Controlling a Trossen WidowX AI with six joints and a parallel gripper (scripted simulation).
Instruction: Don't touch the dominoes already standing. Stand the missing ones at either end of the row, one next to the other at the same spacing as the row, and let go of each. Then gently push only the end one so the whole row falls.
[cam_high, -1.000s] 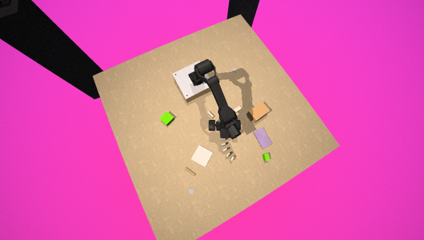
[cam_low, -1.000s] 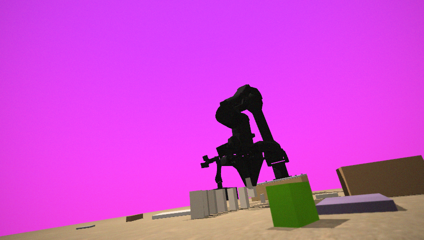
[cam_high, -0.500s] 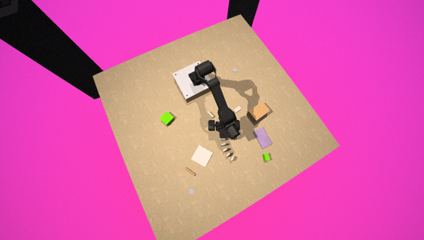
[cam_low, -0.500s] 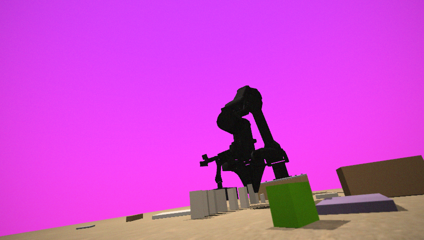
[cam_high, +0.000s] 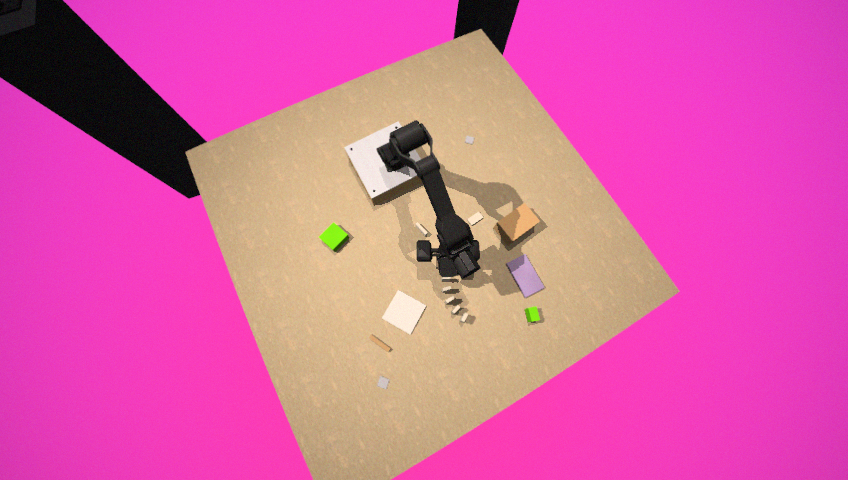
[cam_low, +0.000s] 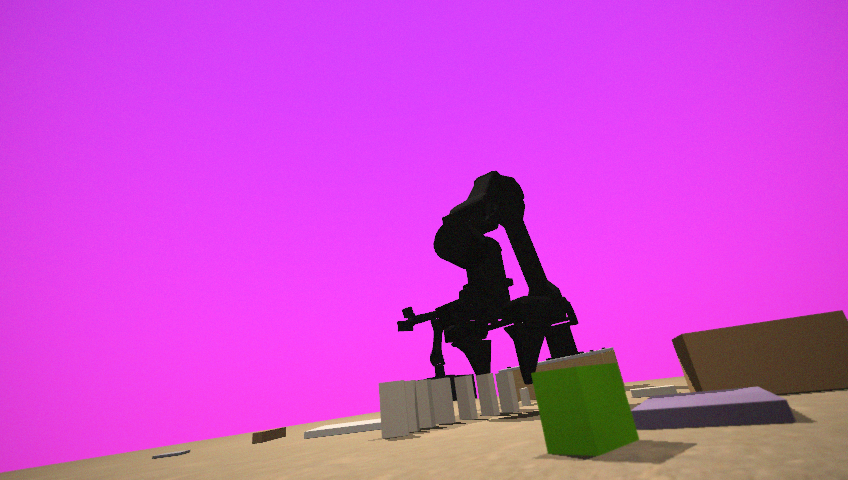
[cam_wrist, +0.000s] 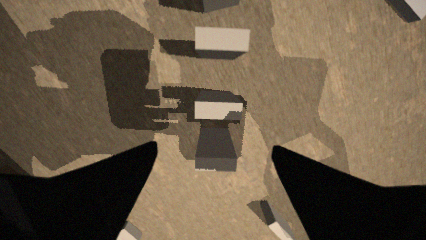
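a black arm reached from its white base toward the middle of the tan surface (cam_high: 285, 196). the pincer (cam_wrist: 214, 165) was released, its two dark fingers spread wide and gripping nothing. between and just below them a pale domino (cam_wrist: 216, 140) stood upright, long axis vertical, at the arm end of the row of dominoes (cam_high: 455, 303). its broad faces looked along the row, which ran on toward the surface's near edge. two more dominoes (cam_high: 474, 218) lay flat nearer the base.

Near end of domino row (cam_high: 455, 300) under the end effector (cam_high: 459, 268).
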